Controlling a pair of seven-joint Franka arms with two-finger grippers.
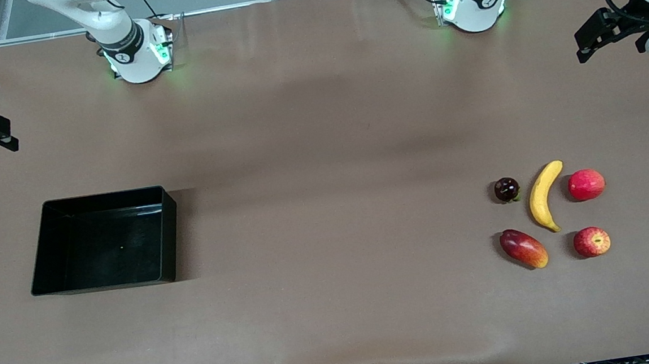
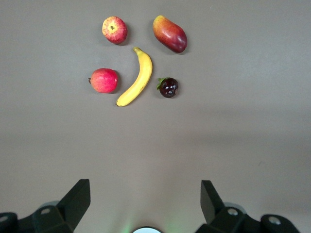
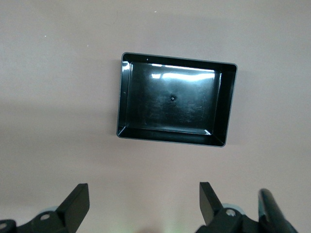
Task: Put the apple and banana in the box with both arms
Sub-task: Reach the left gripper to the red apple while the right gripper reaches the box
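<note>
You've got even overhead light, soft shadows beside each fruit, white glare streaking the box (image 3: 175, 73) walls, green glow at both arm bases, and everything sharp.

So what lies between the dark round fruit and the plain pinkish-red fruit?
The banana lies between the dark fruit and the pinkish-red fruit, touching neither; front and left wrist views show it.

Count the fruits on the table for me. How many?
5, clustered toward the left arm's end: banana in the middle, dark plum-like fruit and pinkish-red fruit flanking it, mango and apple nearer the front camera. None hidden; the box is empty.
</note>
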